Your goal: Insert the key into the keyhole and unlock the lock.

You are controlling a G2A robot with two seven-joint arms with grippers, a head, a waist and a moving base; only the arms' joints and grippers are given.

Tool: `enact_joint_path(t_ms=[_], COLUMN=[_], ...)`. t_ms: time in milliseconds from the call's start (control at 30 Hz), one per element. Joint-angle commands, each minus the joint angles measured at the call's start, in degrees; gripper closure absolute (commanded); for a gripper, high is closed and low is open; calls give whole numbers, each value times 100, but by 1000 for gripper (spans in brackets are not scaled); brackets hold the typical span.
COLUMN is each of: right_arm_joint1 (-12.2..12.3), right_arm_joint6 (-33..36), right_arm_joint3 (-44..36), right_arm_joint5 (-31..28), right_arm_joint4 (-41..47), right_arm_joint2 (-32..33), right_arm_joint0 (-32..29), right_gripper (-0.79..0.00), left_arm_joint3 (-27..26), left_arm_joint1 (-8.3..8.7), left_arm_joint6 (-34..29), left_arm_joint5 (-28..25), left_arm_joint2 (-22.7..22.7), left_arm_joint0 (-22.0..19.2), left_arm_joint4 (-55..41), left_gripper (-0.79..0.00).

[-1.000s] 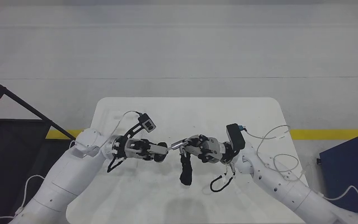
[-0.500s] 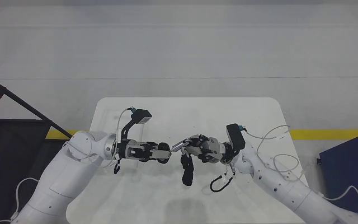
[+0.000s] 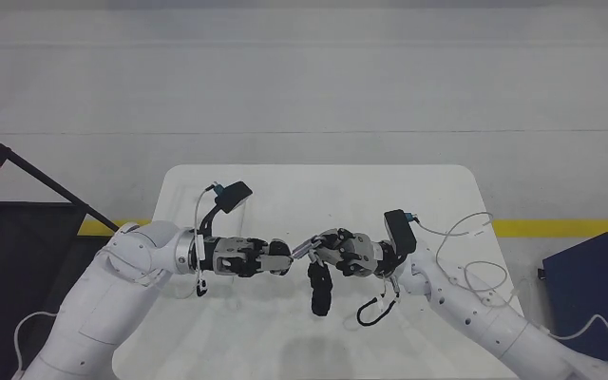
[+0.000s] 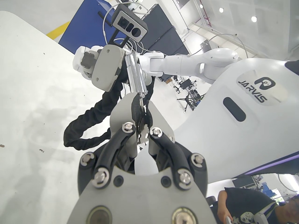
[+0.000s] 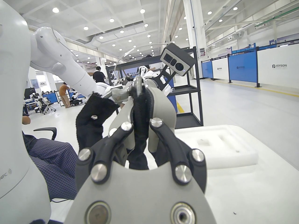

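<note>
Item: key-and-lock task, turning stage, both pieces held in the air over the white table [image 3: 399,199]. Left gripper [image 4: 139,108]: fingers drawn together and clamped on the key [image 4: 140,100], of which a short metal tip is seen past the fingertips. Right gripper [image 5: 141,94]: fingers pressed together on the lock [image 4: 135,75], a polished metal cylinder joined to a black sheathed cable [image 4: 93,117]; the cable is seen hanging in a loop below that gripper toward the table. Position: the two grippers are set end to end at mid-table, with the key tip touching or just beside the open end of the cylinder and roughly in line with it. Progress, as judged: both pieces are grasped and brought together, and alignment appears done. Full insertion is not shown as done, since most of the blade would have to pass into the cylinder. The turn of the key is judged as under way and the release of the lock as left to do. Not made out: the keyhole itself, as the end face of the cylinder is turned toward the left gripper and is covered by a fingertip [image 4: 126,103]. Whether the tip has entered cannot be told. The key's head is buried between the pads. In the right wrist view the cylinder is largely masked by that gripper's own fingers and the cable sheath.
</note>
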Motion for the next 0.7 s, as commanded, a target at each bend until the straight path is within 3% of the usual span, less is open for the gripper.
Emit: enact_joint_path(t_ms=[0, 100, 200, 500, 533, 600, 633, 667], right_arm_joint1=[0, 0, 0, 0, 0, 0, 0, 0], right_arm_joint6=[0, 0, 0, 0, 0, 0, 0, 0], right_arm_joint3=[0, 0, 0, 0, 0, 0, 0, 0], right_arm_joint5=[0, 0, 0, 0, 0, 0, 0, 0], right_arm_joint4=[0, 0, 0, 0, 0, 0, 0, 0], right_arm_joint2=[0, 0, 0, 0, 0, 0, 0, 0], right_arm_joint0=[0, 0, 0, 0, 0, 0, 0, 0], right_gripper=[0, 0, 0, 0, 0, 0, 0, 0], left_arm_joint3=[-12, -42, -93, -203, -217, -228, -237, -240], left_arm_joint1=[5, 16, 31, 80, 84, 92, 94, 96], left_arm_joint6=[18, 75, 195, 386, 412, 461, 495, 517], left_arm_joint5=[-18, -75, -195, -386, -412, -460, -494, -516], left_arm_joint2=[-12, -43, -87, -137, -146, -175, -192, -201], left_arm_joint0=[12, 34, 54, 124, 138, 164, 175, 189], left_arm_joint4=[19, 76, 264, 603, 614, 636, 633, 623], left_gripper=[-65, -58, 0, 0, -34, -403, -785, -785])
